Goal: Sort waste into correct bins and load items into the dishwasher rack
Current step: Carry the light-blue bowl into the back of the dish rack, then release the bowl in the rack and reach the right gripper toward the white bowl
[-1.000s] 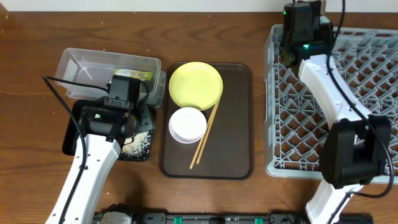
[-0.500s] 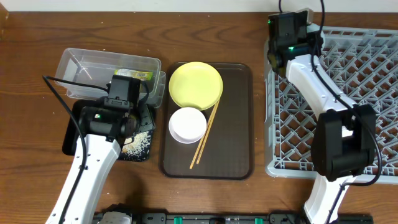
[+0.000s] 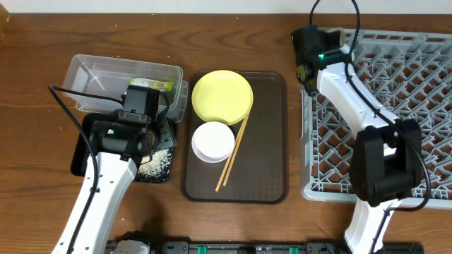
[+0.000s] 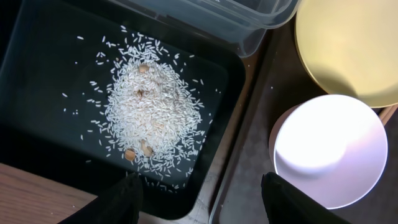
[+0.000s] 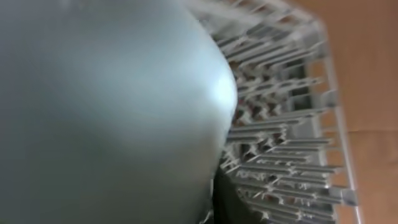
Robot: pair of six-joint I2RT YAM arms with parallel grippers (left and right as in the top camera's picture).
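Light-blue bowl [image 5: 106, 112]: at 10 o'clock corner of dishwasher rack [image 3: 424, 92], for loading; right tool [image 3: 308, 55], grip indiscernible. Left tool [image 4: 202, 199]: agape, empty, above binned rice [image 4: 149, 106].

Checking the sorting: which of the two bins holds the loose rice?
The black tray, with a white rice heap inside; the clear tub beside it holds a green-and-yellow wrapper.

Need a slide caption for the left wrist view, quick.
Open left gripper above rice heaped in the black tray, white bowl and yellow plate alongside.
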